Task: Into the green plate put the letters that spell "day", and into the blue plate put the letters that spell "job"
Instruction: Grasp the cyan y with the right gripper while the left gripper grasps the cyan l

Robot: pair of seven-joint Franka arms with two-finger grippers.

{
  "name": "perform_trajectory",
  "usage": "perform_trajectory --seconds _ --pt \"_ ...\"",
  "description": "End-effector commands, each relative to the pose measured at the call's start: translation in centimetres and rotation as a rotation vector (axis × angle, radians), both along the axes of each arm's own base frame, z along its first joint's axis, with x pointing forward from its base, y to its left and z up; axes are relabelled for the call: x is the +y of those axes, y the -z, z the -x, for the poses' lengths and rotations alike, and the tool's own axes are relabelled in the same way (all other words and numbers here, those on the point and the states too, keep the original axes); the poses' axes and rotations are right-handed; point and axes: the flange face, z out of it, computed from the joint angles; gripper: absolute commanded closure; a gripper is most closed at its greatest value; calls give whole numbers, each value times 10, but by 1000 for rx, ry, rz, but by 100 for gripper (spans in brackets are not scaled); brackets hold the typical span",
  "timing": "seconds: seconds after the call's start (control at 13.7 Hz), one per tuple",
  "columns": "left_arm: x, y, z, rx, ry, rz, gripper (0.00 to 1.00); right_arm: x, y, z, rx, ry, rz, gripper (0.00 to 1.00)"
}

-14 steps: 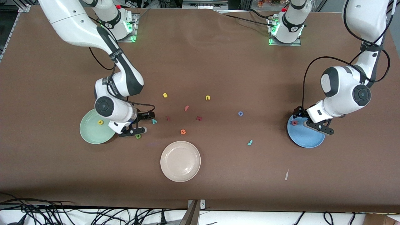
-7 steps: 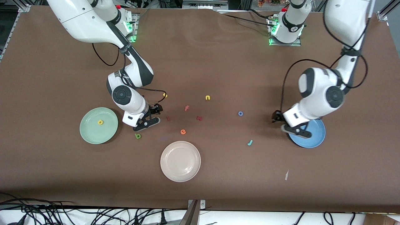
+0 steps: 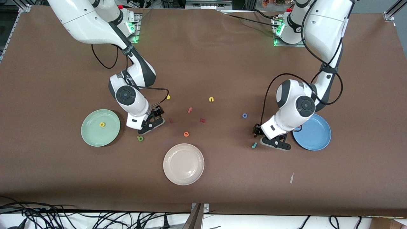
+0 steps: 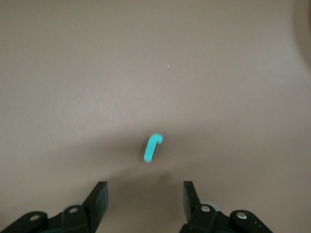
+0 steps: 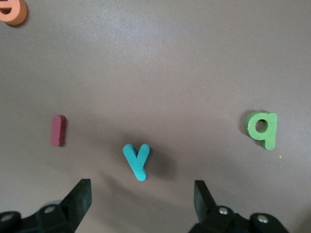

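The teal y (image 5: 137, 160) lies on the table just ahead of my right gripper (image 5: 142, 187), which is open and low over it; the front view shows this gripper (image 3: 158, 116) covering the y. The dark green a (image 3: 140, 138) (image 5: 263, 128) lies beside it, nearer the front camera. The yellow d (image 3: 102, 124) rests in the green plate (image 3: 92, 136). My left gripper (image 3: 258, 136) (image 4: 145, 187) is open beside the blue plate (image 3: 318, 140), with the teal j (image 3: 254, 145) (image 4: 153, 147) just ahead of its fingertips. The blue o (image 3: 244, 115) lies farther from the front camera.
A cream plate (image 3: 183, 178) sits near the table's front middle. Loose letters lie between the arms: a dark red bar (image 3: 171, 121) (image 5: 58, 130), an orange e (image 3: 186, 134) (image 5: 12, 9), an orange f (image 3: 189, 110), a dark red letter (image 3: 202, 120), a yellow s (image 3: 168, 97) and a yellow n (image 3: 211, 99).
The left arm has swung from over the blue plate to the teal j. The right gripper has turned and shifted only slightly by the teal y.
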Motion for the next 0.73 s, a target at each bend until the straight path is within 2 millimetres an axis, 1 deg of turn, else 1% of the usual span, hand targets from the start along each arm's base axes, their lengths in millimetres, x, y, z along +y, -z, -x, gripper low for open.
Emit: perform_trajectory --seconds 0.0,0.15,0.22,0.36,0.51,0.58,0.66 --pt "-18 14 -14 -30 -5 13 30 4 6 1 -18 -47 9 8" --pt "-22 20 -13 -25 -18 13 30 5 10 -2 -22 -56 14 8" --pt "-23 21 -12 -25 -16 12 29 6 13 -2 -22 -66 18 10" --pt "-22 23 -12 -25 -13 6 30 13 12 -3 -29 -77 15 13" --pt "-18 35 -13 -30 -17 -3 32 16 16 -4 -31 -79 10 16" --pt "-17 39 -15 -52 -23 -4 32 18 17 -3 -33 -84 7 20" --pt "-20 48 -13 -52 -19 -6 32 18 16 -3 -37 -86 5 23"
